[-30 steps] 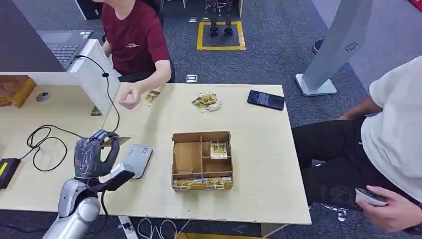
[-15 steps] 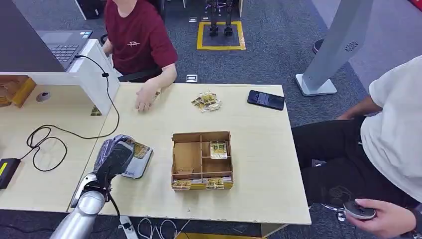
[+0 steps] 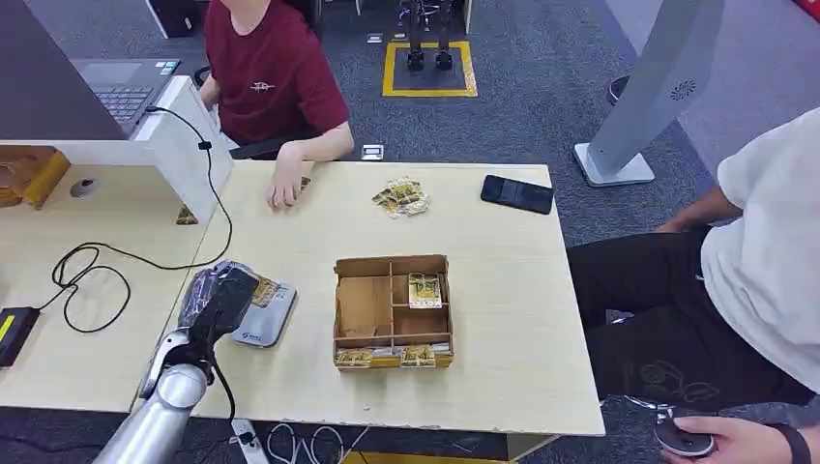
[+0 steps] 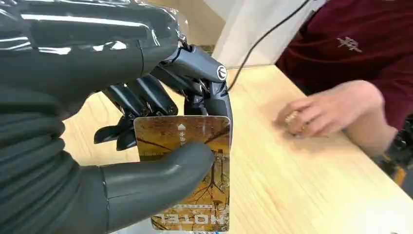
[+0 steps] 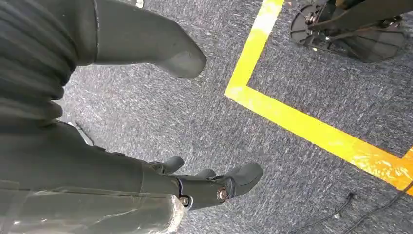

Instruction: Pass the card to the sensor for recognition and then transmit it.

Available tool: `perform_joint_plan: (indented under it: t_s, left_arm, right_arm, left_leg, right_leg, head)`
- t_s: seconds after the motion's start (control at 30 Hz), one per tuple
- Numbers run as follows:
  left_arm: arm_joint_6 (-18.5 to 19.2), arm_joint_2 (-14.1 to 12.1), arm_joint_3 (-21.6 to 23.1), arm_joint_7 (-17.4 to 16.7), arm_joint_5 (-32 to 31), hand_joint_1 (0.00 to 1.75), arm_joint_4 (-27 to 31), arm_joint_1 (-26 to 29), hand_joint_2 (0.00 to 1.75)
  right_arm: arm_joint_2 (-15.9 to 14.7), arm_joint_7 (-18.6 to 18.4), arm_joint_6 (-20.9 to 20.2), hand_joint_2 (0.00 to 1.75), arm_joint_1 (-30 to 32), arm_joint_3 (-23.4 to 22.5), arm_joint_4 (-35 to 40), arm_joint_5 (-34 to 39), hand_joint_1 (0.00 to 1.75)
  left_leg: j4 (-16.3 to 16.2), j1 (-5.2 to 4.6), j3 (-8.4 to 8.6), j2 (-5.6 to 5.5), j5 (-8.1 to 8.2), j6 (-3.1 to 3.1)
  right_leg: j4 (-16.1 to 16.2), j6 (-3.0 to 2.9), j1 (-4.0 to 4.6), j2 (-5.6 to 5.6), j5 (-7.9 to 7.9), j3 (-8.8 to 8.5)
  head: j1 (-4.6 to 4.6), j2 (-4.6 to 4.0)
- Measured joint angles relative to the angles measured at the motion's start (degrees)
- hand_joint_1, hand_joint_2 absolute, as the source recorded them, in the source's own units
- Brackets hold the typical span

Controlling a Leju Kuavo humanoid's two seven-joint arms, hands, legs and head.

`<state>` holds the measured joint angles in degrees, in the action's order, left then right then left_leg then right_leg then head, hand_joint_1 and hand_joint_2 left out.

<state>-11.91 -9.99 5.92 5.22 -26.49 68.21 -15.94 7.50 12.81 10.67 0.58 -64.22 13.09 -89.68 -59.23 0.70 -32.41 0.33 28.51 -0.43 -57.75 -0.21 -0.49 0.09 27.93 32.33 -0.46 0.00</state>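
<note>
Office-like test area: desks (image 3: 503, 319), laptop (image 3: 121, 82), carpet with yellow floor marking (image 3: 429, 68).

The card (image 4: 195, 170) pinched in the left robot hand (image 4: 160, 126) reads "HOTEL", seen upside down; other print on it is too small to read.

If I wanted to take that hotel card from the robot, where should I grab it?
Probably by the free end printed HOTEL: the card sticks out past the thumb of the left hand, which pinches its other half against the fingers. Coming from over the sensor side, pinch both flat faces there, clear of the thumb.
</note>
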Motion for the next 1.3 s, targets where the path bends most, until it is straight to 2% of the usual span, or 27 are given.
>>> perform_joint_plan:
  t_s: [0.13,0.33,0.73,1.03,1.17,1.3]
  left_arm:
    - [-1.59,0.0,-1.35,-0.09,-1.09,1.75,-3.9,-0.88,1.75]
    - [-1.83,0.17,-2.47,0.46,-2.54,1.75,-7.89,-1.25,1.75]
    - [-0.26,0.61,-2.69,-1.03,-4.9,1.75,-10.07,-1.34,1.75]
    - [-0.44,1.14,-2.69,-2.62,-7.43,1.75,-11.08,-1.22,1.75]
    - [-0.57,1.46,-2.69,-2.45,-8.06,1.75,-11.73,-1.01,1.75]
    - [-1.59,1.95,-2.69,-0.52,-8.06,1.75,-11.73,-0.78,1.75]
  right_arm:
    - [0.07,-0.33,0.15,1.75,0.0,0.0,0.0,0.0,0.0]
    - [0.13,-0.26,0.15,1.75,-0.02,0.0,0.0,0.0,0.0]
    - [0.48,-0.26,0.13,1.75,0.04,-0.2,0.2,0.0,0.0]
    - [1.03,-0.15,0.15,1.75,0.11,-0.24,0.79,0.0,0.0]
    - [1.16,-0.09,0.13,1.75,0.14,-0.37,1.05,0.0,0.0]
    - [1.36,0.04,0.13,1.75,0.18,-0.44,1.33,0.0,0.0]
  left_leg:
    - [0.0,0.0,0.01,0.0,0.0,0.0]
    - [0.0,0.0,0.01,0.0,0.0,0.0]
    - [0.0,0.0,0.01,-0.01,0.0,0.0]
    - [0.0,0.0,0.02,-0.01,0.0,0.0]
    - [0.0,-0.01,0.02,-0.01,0.0,0.0]
    - [0.0,-0.01,0.03,-0.02,-0.01,0.0]
  right_leg:
    - [0.0,0.0,0.0,0.0,0.0,0.0]
    - [-0.01,0.0,0.0,0.0,0.0,-0.01]
    - [-0.02,0.0,0.0,-0.01,0.0,-0.02]
    - [-0.02,0.0,0.0,-0.01,0.0,-0.03]
    - [-0.02,0.0,0.0,-0.01,0.0,-0.03]
    - [-0.02,0.0,0.0,-0.02,0.0,-0.03]
  head:
    - [0.0,0.0]
    - [0.0,0.0]
    - [0.0,0.0]
    - [0.0,0.0]
    - [0.0,0.0]
    - [0.0,0.0]
